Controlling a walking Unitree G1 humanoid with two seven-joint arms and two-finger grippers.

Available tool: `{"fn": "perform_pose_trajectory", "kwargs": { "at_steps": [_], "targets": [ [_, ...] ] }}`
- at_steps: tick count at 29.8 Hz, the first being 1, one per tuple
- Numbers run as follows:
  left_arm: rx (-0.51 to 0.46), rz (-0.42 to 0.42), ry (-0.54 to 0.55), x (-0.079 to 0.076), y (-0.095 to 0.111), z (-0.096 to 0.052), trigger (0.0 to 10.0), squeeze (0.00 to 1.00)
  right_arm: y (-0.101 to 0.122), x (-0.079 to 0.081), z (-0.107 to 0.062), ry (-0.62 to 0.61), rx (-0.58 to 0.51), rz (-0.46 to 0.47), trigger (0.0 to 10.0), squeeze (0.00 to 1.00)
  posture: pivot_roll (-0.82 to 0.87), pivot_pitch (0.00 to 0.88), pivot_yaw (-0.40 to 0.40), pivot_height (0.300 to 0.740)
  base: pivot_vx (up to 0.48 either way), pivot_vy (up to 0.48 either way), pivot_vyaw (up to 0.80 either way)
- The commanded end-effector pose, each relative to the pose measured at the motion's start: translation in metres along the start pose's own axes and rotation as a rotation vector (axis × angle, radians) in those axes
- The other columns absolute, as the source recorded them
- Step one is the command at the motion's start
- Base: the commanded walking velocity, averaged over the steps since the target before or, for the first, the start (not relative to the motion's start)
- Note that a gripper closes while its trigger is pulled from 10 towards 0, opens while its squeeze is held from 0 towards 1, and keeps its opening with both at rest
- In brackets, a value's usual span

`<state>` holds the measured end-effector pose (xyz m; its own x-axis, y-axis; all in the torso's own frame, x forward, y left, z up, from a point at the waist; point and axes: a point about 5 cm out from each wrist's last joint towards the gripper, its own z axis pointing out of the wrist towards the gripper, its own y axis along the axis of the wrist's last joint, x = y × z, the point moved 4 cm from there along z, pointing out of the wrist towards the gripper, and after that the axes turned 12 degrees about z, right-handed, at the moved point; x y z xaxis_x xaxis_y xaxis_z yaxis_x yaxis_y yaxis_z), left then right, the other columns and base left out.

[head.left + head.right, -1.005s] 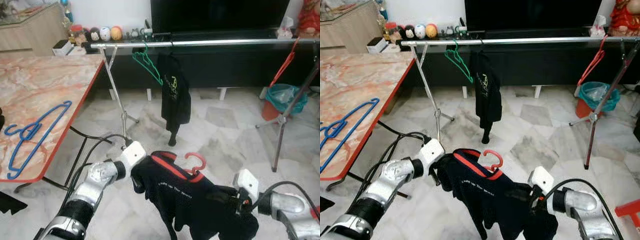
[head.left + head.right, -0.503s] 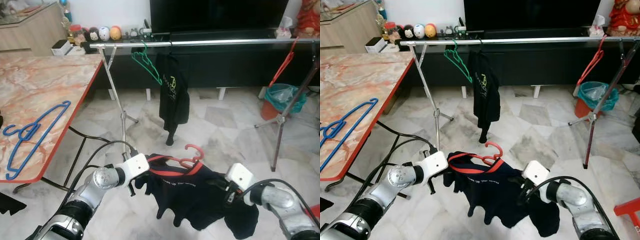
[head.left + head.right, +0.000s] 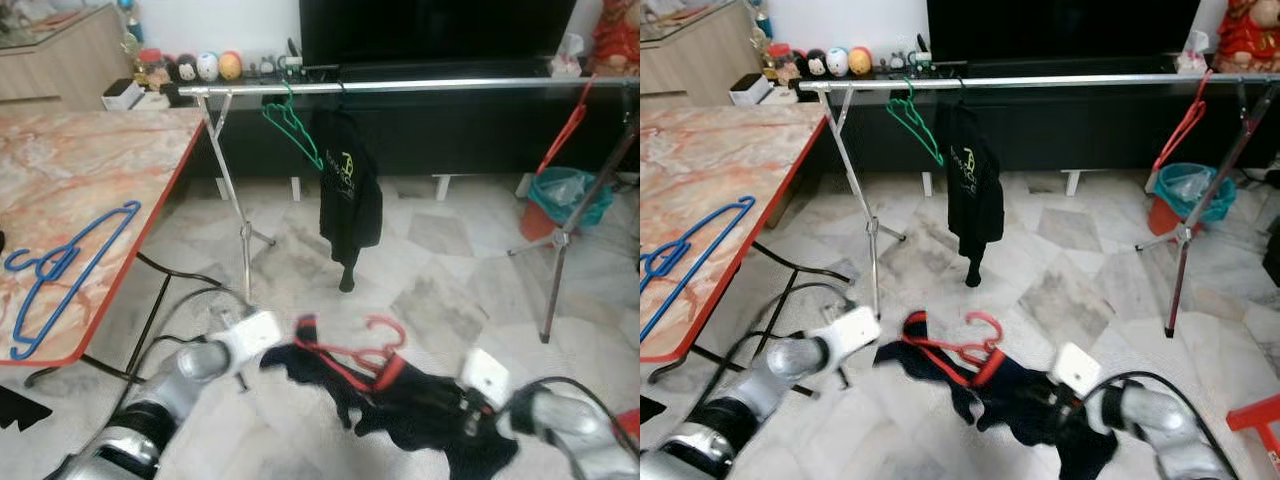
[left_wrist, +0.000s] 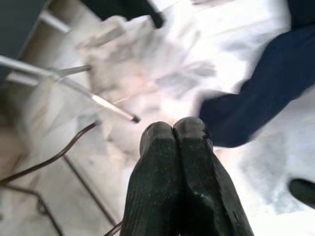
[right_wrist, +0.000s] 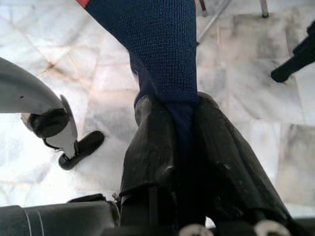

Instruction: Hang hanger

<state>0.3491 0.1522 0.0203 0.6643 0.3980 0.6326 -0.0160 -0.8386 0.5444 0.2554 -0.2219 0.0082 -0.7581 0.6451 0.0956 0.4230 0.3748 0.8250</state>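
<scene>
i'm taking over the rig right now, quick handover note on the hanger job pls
Right tool: shut on the navy shirt, low in front of the robot.
Left tool: fingers pressed together with nothing between them; the shirt's other end lies just beyond it.
The shirt sits on the red hanger, hook up, sagging well below the rail. It is blurred in the eye views.
On the rail: a green hanger, a black garment, another red hanger at the right end.
Blue hanger on the table.
Left: lift the shirt and hook its hanger on the rail.
</scene>
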Motion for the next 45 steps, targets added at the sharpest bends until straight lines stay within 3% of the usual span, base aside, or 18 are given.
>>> {"fn": "perform_pose_trajectory", "kwargs": {
  "at_steps": [1,4,5,6,7,15,18,19,22,26,33,39,42,44,45],
  "targets": [
    [-0.021,-0.013,0.012,0.002,0.007,0.003,10.0,0.00,0.013,-0.001,0.005,0.000,-0.053,-0.020,10.0,0.00,-0.07,0.000,0.041,0.740,0.000,0.000,0.00],
    [-0.092,-0.105,0.015,0.008,0.016,0.001,10.0,0.00,0.012,-0.001,0.004,-0.001,-0.052,-0.021,10.0,0.00,-0.07,0.000,0.042,0.740,0.000,0.000,0.00],
    [-0.094,-0.093,0.001,0.006,0.015,0.001,10.0,0.42,0.013,-0.002,0.004,-0.005,-0.055,-0.020,10.0,0.00,-0.07,0.000,0.042,0.740,0.000,0.000,0.00],
    [-0.094,-0.085,-0.014,0.005,0.014,0.001,10.0,0.60,0.014,-0.003,0.003,-0.008,-0.056,-0.020,10.0,0.00,-0.07,0.000,0.042,0.740,0.000,0.000,0.00],
    [-0.106,-0.077,-0.042,0.001,0.014,-0.001,10.0,1.00,0.015,-0.004,0.002,-0.010,-0.057,-0.022,10.0,0.00,-0.07,0.000,0.042,0.740,0.000,0.000,0.00],
    [-0.195,-0.109,-0.044,0.002,0.024,-0.003,10.0,1.00,0.022,-0.002,0.000,0.022,-0.072,-0.032,10.0,0.00,-0.07,0.000,0.040,0.740,0.000,0.000,0.00],
    [-0.229,-0.168,-0.057,0.006,0.030,-0.004,10.0,1.00,0.021,-0.003,0.000,0.016,-0.062,-0.043,10.0,0.00,-0.07,0.000,0.040,0.740,0.000,0.000,0.00],
    [-0.272,-0.175,-0.073,0.007,0.037,-0.006,10.0,0.00,0.020,-0.001,0.001,0.022,-0.059,-0.044,10.0,0.00,-0.07,0.000,0.039,0.740,0.000,0.000,0.00],
    [-0.345,-0.175,-0.113,0.006,0.049,-0.008,10.0,0.00,0.020,0.003,0.002,0.047,-0.063,-0.038,10.0,0.00,-0.07,0.000,0.040,0.740,0.000,0.000,0.00],
    [-0.401,-0.180,-0.263,-0.012,0.057,-0.013,10.0,0.00,0.021,0.004,0.003,0.051,-0.063,-0.044,10.0,0.00,-0.07,0.000,0.043,0.740,0.000,0.000,0.00],
    [-0.427,-0.187,-0.374,-0.022,0.060,-0.019,10.0,0.00,0.023,0.004,0.001,0.065,-0.062,-0.051,10.0,0.00,-0.07,0.000,0.044,0.740,0.000,0.000,0.00],
    [-0.390,-0.193,-0.305,-0.013,0.059,-0.012,10.0,0.00,0.023,0.006,0.001,0.078,-0.059,-0.057,10.0,0.00,-0.08,0.000,0.050,0.740,0.000,0.000,0.00],
    [-0.385,-0.286,-0.205,0.004,0.062,-0.008,10.0,0.00,0.022,0.009,0.003,0.085,-0.052,-0.061,10.0,0.00,-0.08,0.000,0.051,0.740,0.000,0.000,0.00],
    [-0.316,-0.405,-0.127,0.018,0.053,-0.003,10.0,0.00,0.020,0.009,0.004,0.086,-0.044,-0.065,10.0,0.00,-0.08,0.000,0.050,0.740,0.000,0.000,0.00],
    [-0.316,-0.405,-0.127,0.018,0.053,-0.003,10.0,0.00,0.020,0.009,0.004,0.086,-0.044,-0.065,10.0,0.00,-0.08,0.000,0.050,0.740,0.000,0.000,0.00]
  ]
}}
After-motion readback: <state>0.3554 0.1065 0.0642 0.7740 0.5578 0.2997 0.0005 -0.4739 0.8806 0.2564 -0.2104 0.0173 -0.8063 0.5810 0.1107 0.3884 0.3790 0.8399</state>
